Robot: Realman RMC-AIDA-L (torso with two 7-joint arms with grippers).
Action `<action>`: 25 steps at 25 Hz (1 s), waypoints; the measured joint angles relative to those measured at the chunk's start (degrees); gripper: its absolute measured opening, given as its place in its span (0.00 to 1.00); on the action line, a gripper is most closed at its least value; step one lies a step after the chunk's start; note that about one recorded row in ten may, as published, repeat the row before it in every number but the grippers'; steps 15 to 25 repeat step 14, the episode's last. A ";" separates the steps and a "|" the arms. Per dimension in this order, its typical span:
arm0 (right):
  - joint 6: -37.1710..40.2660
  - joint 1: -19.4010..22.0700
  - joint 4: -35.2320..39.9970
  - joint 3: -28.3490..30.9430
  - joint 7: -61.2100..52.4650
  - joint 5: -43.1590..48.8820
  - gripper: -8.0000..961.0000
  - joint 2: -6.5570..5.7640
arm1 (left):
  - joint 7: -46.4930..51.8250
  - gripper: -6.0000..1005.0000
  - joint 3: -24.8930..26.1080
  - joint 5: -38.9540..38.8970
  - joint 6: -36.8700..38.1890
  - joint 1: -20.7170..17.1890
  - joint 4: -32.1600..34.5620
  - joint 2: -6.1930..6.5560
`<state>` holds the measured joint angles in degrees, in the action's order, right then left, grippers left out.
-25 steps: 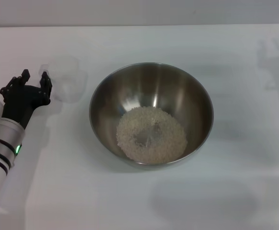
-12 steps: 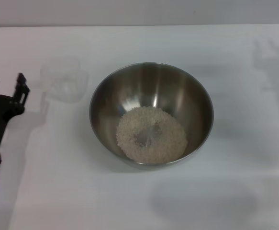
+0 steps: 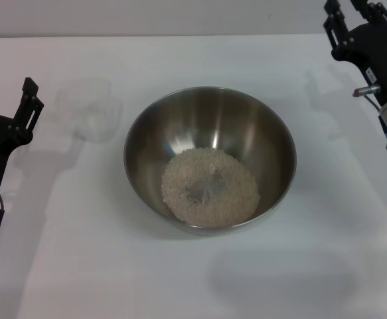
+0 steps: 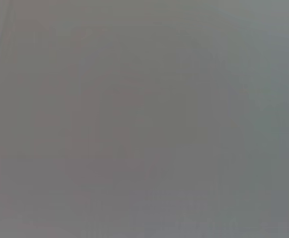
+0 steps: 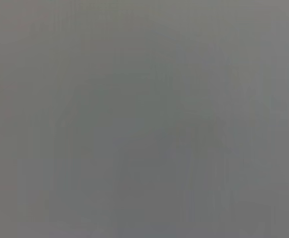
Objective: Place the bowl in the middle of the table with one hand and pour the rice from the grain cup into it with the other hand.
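The steel bowl (image 3: 206,116) stands in the middle of the white table (image 3: 80,259) with a loose pile of rice (image 3: 210,186) in its bottom. The transparent grain cup (image 3: 88,109) stands on the table to the left of the bowl and looks empty. My left gripper (image 3: 4,93) is open and empty at the left edge, apart from the cup. My right gripper (image 3: 352,12) is open and empty at the far right corner, away from the bowl. Both wrist views show only flat grey.
The table's far edge (image 3: 180,35) runs along the top of the head view. Soft shadows of both arms lie on the tabletop beside the bowl.
My left gripper has drawn back leftward from the grain cup, which stays standing on the table. My right arm has come into view at the top right. Bowl and rice have not moved.
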<state>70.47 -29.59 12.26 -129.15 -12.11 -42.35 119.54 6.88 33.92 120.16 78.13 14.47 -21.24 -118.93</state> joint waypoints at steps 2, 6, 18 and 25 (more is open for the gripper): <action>-0.30 0.15 0.00 -0.15 -0.88 0.00 0.47 -0.02 | -0.05 0.73 0.38 -0.32 -0.19 0.34 0.19 0.04; 0.02 0.66 0.11 0.23 -0.61 -0.34 0.52 0.06 | 0.13 0.78 1.57 -0.67 -0.39 0.83 0.71 0.15; 0.25 0.62 0.26 0.31 -0.15 -0.52 0.70 0.16 | 0.38 0.82 2.76 -0.69 -1.90 3.25 3.44 0.02; 0.25 0.62 0.26 0.31 -0.15 -0.52 0.70 0.16 | 0.38 0.82 2.76 -0.69 -1.90 3.25 3.44 0.02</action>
